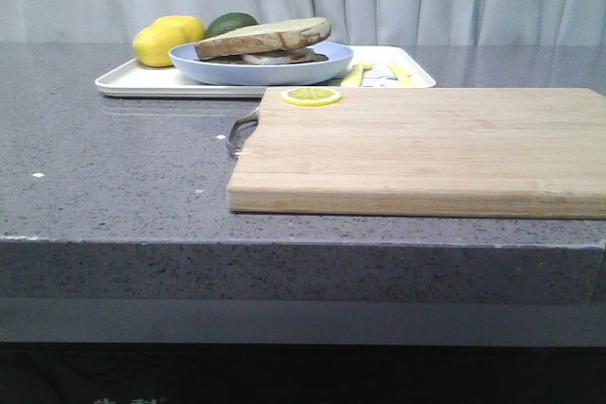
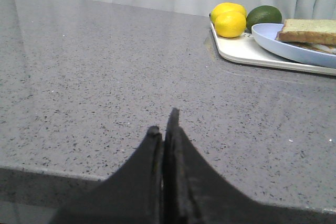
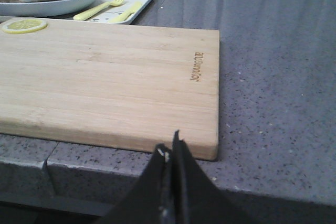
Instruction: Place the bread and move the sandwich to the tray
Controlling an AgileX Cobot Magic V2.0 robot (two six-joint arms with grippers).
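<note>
While both your grippers, left (image 2: 167, 129) and right (image 3: 170, 148), sit pinched together, empty, at the bench's near edge, the brown-crusted egg sandwich (image 1: 265, 42) lies well apart near the far edge.

Both my claws pressed closed, holding nothing.

My left gripper (image 2: 165, 129) has its dark fingers pinched together tip to tip, low over the near edge of the countertop (image 2: 105, 87). My right gripper (image 3: 170, 148) is likewise sealed, fingers touching, poised just off that same countertop's near edge. Neither arm shows in the front view.
</note>
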